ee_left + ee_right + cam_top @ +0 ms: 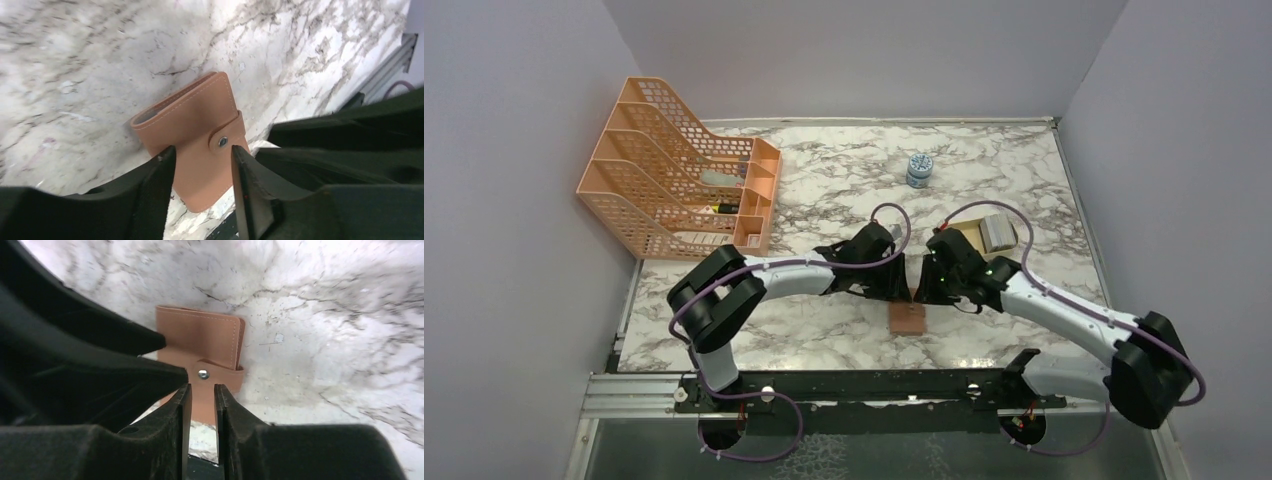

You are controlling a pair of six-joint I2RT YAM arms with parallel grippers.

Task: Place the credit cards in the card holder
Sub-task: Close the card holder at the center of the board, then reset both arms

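Observation:
The card holder (908,319) is a tan leather wallet lying closed on the marble table near its front edge, with the strap snapped over it. Both grippers hang just behind and above it, tips close together. In the left wrist view the left gripper (202,150) is open, and the card holder (195,131) lies below the gap, not touched. In the right wrist view the right gripper (201,387) stands narrowly open above the strap side of the card holder (200,340), with nothing between its pads. The credit cards are out of view.
An orange mesh file organiser (684,185) stands at the back left. A small blue and white jar (918,170) is at the back centre. A beige tray with a grey block (989,235) sits behind the right arm. A black rail (844,385) runs along the front edge.

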